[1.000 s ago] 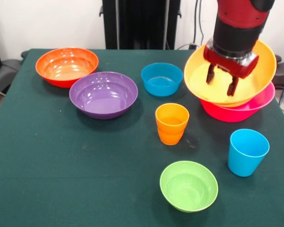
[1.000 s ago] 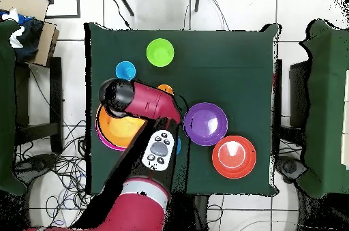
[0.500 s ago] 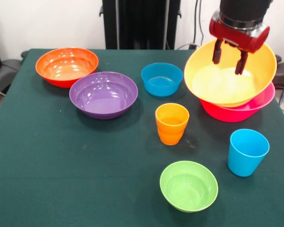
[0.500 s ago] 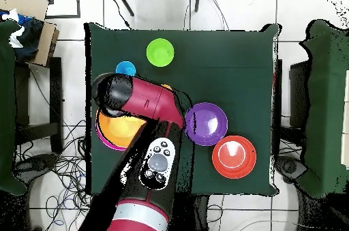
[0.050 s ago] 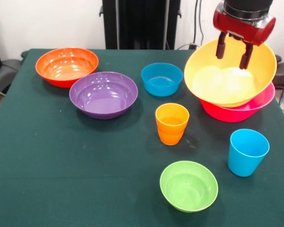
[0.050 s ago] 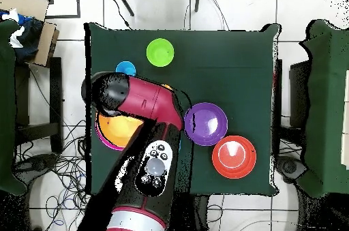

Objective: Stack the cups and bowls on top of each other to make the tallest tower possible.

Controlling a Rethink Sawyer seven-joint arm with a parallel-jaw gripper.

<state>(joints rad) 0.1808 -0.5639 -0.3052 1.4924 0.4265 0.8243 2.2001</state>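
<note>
- The red and black gripper [image 5: 234, 49] hung above the large glossy yellow-orange plastic bowl [image 5: 227, 85], its two dark fingers [image 5: 221, 46] spread apart and holding nothing.
- That large bowl sat tilted inside the hot pink large plastic bowl [image 5: 255, 108], forming a two-piece tower close to the table's right edge in the front view.
- The dark green cloth-covered table [image 5: 61, 165] had a wide bare stretch along its near left part.
- A sky blue tapered plastic cup [image 5: 246, 152] stood upright in front of the tower, near the right edge, apart from everything.
- A lime green small round bowl [image 5: 189, 185] sat close to the near edge, with room on each side.
- An orange tapered plastic cup [image 5: 172, 123] stood upright mid-table, clear of its neighbours.
- A small blue round bowl [image 5: 162, 79] lay behind it, just left of the tower with a narrow gap.
- A purple medium glossy bowl [image 5: 103, 94] sat just beside a red-orange glossy bowl [image 5: 66, 66] at the far left corner; I could not tell whether they touched.
- From overhead, the red arm [image 6: 146, 105] covered most of the tower.
</note>
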